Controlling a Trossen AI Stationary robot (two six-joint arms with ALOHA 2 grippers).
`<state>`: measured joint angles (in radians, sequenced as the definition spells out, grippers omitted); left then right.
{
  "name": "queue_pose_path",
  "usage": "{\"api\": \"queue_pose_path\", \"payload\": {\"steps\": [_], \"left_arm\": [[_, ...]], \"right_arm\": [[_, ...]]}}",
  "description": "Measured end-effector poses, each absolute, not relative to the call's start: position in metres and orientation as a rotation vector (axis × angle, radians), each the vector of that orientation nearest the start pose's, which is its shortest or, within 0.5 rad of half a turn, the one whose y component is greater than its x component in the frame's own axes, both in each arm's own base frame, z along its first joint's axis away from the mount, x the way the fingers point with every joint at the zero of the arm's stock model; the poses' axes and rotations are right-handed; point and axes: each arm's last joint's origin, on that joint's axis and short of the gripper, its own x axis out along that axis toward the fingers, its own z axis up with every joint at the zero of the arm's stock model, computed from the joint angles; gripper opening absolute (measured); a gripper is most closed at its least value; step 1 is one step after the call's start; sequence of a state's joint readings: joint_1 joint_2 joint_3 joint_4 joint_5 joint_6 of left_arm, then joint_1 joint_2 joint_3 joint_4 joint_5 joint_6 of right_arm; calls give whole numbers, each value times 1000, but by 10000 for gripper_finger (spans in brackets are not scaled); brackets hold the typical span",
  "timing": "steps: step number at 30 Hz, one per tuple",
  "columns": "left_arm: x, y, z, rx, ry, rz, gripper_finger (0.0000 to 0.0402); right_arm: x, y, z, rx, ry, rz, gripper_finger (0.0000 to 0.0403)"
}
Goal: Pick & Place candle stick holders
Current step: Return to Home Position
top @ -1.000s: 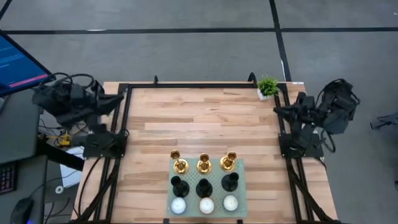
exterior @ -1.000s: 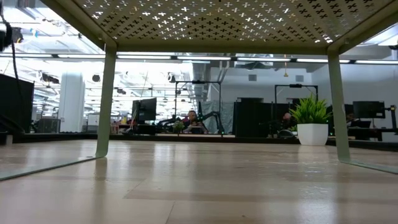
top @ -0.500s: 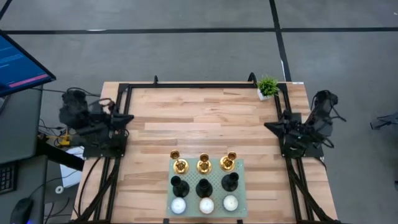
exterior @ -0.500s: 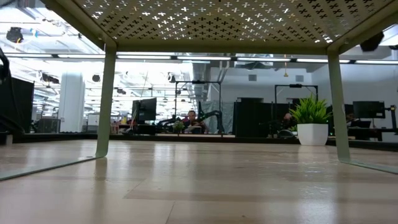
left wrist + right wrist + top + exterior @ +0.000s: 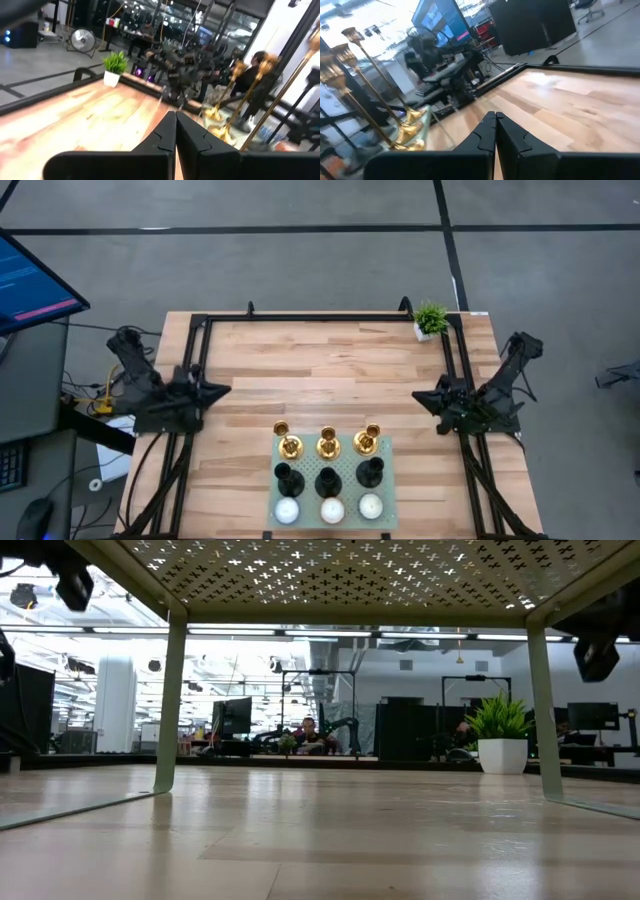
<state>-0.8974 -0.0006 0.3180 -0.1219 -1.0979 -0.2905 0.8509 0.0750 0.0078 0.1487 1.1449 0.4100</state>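
Three shiny gold candle stick holders stand in a row on a pale green perforated stand at the table's near middle. Three matte black holders stand in a row just nearer. The gold ones also show in the left wrist view and the right wrist view. My left gripper is shut and empty at the table's left edge, pointing right. My right gripper is shut and empty at the right edge, pointing left. Both are well apart from the holders.
Three white balls sit on the stand's near row. A small green potted plant stands at the far right corner. A black frame runs round the table. The low view looks under the stand, past its legs. Bare wood lies between the grippers.
Both arms have swung in from outside the table and come down: my left gripper toward the table's right, my right gripper toward its left. Both now point inward over the side edges. The holders have not moved.
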Motion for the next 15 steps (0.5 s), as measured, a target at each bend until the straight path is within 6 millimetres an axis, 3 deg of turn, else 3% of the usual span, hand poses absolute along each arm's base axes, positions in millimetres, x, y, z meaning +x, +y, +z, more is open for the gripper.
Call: {"api": "queue_pose_path", "payload": {"steps": [15], "left_arm": [[65, -41, 195, -434, -43, 183, 6]], "right_arm": [[77, 45, 165, 419, -54, -293, 0]]}}
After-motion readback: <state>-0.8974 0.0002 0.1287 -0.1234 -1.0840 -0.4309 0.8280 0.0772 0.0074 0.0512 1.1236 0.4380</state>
